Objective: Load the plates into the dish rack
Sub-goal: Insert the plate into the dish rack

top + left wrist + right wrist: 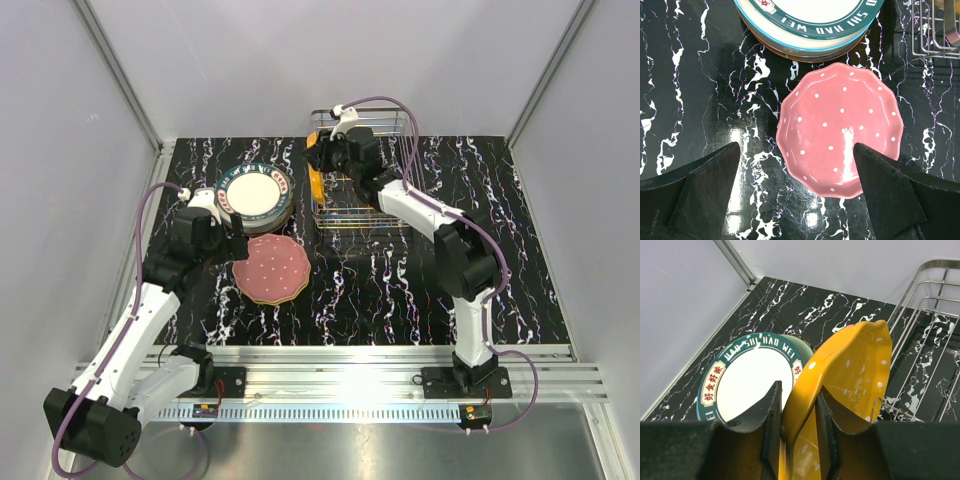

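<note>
While the right gripper (798, 390) clamps its narrow jaws on the rim of the orange-yellow scalloped ceramic plate with white dots (852, 367), that plate stands on edge, slightly tilted. The rectangular dish rack of thin shiny wire (935, 264) lies directly to its right. From above, the plate reads as a thin line running near to far along the rack's left end. Whether its lower edge sits between the wires or just outside the wall cannot be told. I judge that the coming move means shifting it rightward and down into a divider slot; no other plate shows in the rack.

Well apart, over the black marbled tabletop (400, 290), the left gripper (796, 150) hangs with jaws spread wide above the flat pink scalloped dotted plate (840, 125). That plate lies offset toward the right finger, just beside the stack topped by a white, teal-rimmed plate (810, 20). The left arm is nearer to both.
</note>
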